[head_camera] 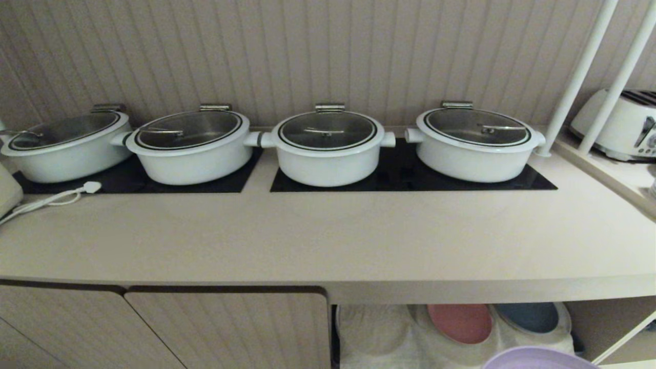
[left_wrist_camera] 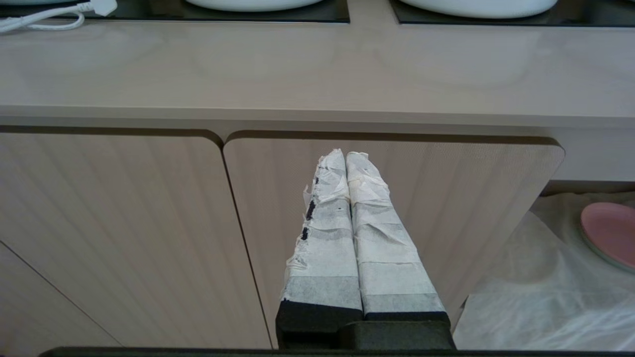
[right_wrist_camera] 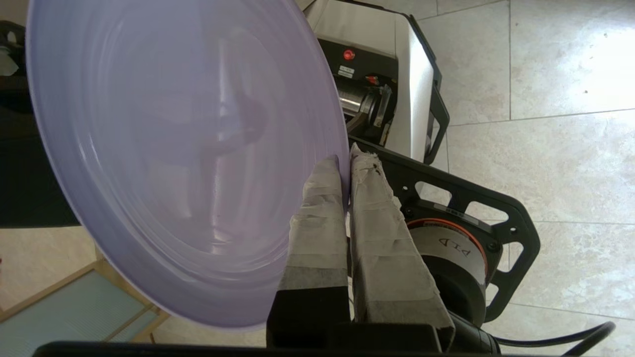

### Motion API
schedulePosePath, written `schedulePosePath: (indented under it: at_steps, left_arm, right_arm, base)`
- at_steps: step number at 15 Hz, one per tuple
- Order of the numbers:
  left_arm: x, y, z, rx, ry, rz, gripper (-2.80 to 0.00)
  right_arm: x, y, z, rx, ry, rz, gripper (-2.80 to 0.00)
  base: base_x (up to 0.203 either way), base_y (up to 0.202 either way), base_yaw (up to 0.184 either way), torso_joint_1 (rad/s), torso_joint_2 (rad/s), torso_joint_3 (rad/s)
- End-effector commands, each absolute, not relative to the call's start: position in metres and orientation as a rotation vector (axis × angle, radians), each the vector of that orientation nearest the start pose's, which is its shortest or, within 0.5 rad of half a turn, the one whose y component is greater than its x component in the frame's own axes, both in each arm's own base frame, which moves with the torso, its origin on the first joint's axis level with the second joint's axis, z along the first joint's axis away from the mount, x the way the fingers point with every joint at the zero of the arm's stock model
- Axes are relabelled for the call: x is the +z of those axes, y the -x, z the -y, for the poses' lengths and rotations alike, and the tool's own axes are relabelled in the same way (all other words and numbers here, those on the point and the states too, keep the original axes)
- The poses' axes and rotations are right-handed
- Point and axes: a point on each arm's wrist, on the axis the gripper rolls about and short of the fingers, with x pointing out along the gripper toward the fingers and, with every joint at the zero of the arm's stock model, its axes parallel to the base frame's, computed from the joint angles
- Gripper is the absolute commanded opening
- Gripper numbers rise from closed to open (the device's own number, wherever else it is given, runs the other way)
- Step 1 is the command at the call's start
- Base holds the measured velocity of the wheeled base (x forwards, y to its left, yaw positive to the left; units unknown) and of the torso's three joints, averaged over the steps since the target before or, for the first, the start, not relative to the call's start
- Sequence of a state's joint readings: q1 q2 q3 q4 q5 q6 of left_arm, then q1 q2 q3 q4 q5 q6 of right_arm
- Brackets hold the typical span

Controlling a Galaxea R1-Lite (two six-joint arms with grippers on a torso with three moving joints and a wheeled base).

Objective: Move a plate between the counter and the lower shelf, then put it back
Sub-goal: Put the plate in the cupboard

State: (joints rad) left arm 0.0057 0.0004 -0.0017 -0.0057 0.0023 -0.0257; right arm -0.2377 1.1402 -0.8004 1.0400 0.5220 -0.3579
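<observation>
Lilac plate (right_wrist_camera: 163, 148) held by rim in right gripper (right_wrist_camera: 347, 163), taped fingers pinched tight on edge, plate tilted steeply, over floor, robot base behind. Head view: plate rim peeks at bottom edge, below worktop (head_camera: 328, 241), in front of lower shelf (head_camera: 605, 323) holding pink plate (head_camera: 459, 323) and blue plate (head_camera: 528, 316). Left gripper (left_wrist_camera: 347, 163) parked before cabinet door, fingers together, empty. Judgement: level plate first, clear worktop's thick front edge, keep grip firm on thin rim.

Head view high over counter (head_camera: 328, 241), left wrist view close on its front, right wrist view floorward
</observation>
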Motion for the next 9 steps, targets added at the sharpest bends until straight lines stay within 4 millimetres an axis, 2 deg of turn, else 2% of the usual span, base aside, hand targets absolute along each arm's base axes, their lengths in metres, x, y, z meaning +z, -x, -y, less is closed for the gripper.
schedulePosePath:
  at_steps: [1,9]
  left_arm:
    - [0.0766,0.0228,0.0001,0.009,0.026,0.006,-2.8]
    - [0.0766,0.0228,0.0001,0.009,0.026,0.006,-2.8]
  right_arm:
    - [0.1872,-0.0823,0.0078,0.481,-0.227,-1.205,-2.8]
    - [0.1871,-0.0835,0.0086,0.488,-0.245,-1.2,-2.8]
  base:
    - [0.0,0.0,0.0,0.0,0.0,0.0]
    - [0.0,0.0,0.0,0.0,0.0,0.0]
